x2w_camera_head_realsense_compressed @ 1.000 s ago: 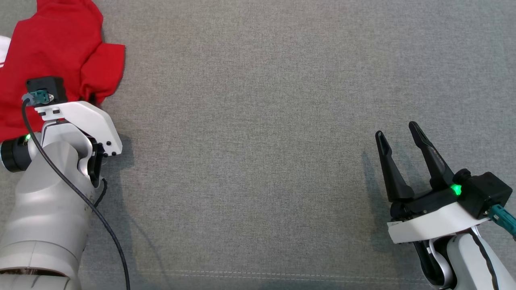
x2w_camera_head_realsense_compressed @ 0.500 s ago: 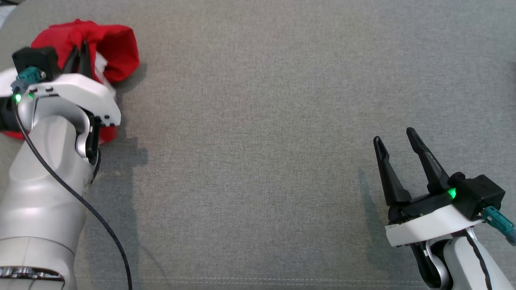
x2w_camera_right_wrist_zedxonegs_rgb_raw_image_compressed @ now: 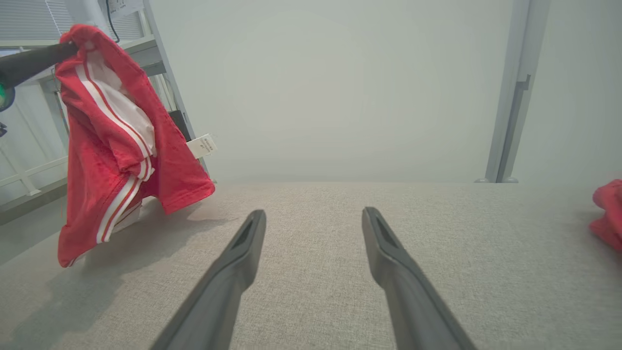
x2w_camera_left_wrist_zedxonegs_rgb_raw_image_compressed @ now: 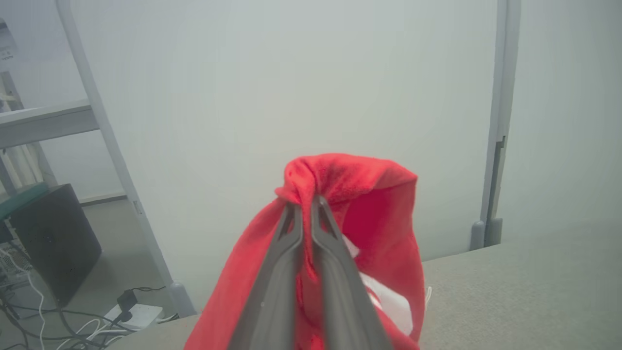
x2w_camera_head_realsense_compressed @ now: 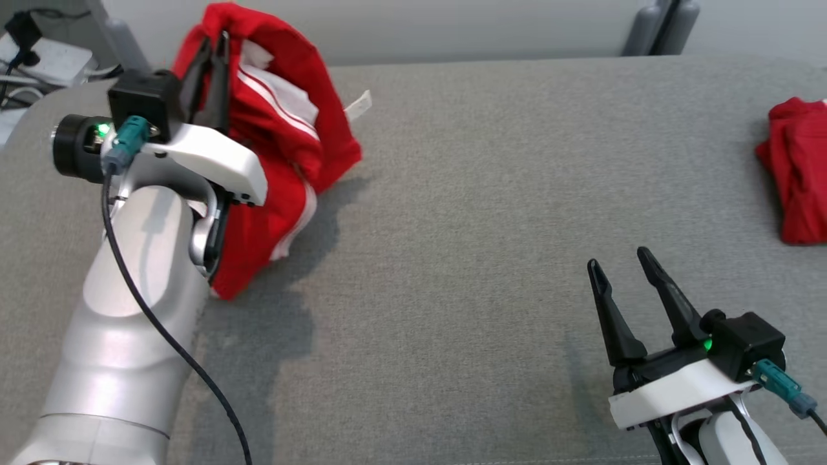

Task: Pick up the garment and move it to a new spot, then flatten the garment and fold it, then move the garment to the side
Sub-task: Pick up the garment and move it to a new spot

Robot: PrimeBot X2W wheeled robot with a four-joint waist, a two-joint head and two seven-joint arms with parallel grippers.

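A red garment with white stripes hangs above the grey table's left side, held up by its top fold. My left gripper is shut on that fold, and the cloth drapes down around both fingers. The right wrist view shows the garment dangling with its lower end near the table and a white label sticking out. My right gripper stands open at the lower right, low over the table, with nothing between its fingers.
A second red cloth lies bunched at the table's right edge. The grey fabric table stretches between the two arms. Beyond its far left corner are cables and a power strip on the floor, with a pale wall behind.
My left gripper has closed on the garment and lifted it off the table. The head camera has tilted up, bringing the far edge, the wall and the second red cloth into view.
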